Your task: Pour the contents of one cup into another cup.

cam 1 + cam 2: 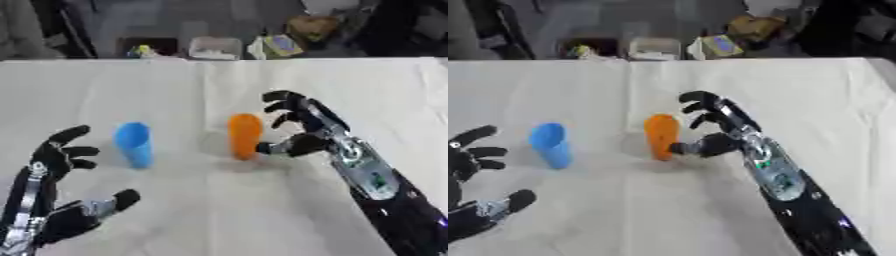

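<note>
The right hand (302, 131) is spreading wide beside the upright orange cup (245, 135), needing its fingers wrapped squarely mid-body before lifting toward the blue cup (134, 144) to the orange cup's left.

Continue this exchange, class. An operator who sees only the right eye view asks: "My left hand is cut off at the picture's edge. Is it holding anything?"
Observer: No. The left eye view shows the left hand whole, fingers spread, holding nothing.
Operator: Is its palm against the blue cup?
Observer: No. The palm sits left of the blue cup, with bare table between them.
Operator: Where does the arm come from?
Observer: Its forearm rises along the left edge from the lower corner.
</note>
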`<state>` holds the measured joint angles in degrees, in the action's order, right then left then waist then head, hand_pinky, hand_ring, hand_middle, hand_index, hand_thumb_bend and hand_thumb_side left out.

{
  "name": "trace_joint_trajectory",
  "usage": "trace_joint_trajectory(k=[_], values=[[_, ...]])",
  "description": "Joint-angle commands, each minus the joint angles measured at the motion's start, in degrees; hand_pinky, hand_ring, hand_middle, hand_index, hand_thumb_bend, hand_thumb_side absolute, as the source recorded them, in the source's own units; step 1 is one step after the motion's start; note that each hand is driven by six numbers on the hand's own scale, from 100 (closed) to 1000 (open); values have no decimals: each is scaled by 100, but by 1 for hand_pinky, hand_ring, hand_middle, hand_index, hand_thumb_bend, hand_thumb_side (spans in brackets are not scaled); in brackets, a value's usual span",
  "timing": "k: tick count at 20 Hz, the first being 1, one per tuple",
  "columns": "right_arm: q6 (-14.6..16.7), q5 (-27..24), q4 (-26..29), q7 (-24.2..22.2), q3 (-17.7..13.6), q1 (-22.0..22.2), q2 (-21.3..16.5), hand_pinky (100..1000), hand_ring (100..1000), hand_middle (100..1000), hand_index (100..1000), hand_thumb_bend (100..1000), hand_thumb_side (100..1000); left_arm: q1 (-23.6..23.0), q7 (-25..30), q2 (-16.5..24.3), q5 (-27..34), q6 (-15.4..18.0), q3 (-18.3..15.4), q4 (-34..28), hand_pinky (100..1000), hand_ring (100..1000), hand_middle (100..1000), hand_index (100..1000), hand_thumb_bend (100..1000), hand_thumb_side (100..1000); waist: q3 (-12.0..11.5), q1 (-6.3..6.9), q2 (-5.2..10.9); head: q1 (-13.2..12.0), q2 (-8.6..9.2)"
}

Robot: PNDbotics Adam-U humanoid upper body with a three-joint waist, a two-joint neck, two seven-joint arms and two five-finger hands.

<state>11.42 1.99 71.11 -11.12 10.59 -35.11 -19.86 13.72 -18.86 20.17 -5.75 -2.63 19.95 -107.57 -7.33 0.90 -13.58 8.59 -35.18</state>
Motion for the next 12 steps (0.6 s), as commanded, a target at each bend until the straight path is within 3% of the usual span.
trace_joint_trajectory(k=[1,12], values=[[61,99,-188,-40,-3,-177,14,575,776,851,803,722,125,82,17,31,32,5,-4,-135,622,687,802,845,1000,367,-21,3,70,35,62],[156,174,-243,20,-63,-178,26,576,780,852,802,726,129,81,-120,61,81,13,-101,-60,619,679,799,845,1000,359,-10,3,66,20,68]])
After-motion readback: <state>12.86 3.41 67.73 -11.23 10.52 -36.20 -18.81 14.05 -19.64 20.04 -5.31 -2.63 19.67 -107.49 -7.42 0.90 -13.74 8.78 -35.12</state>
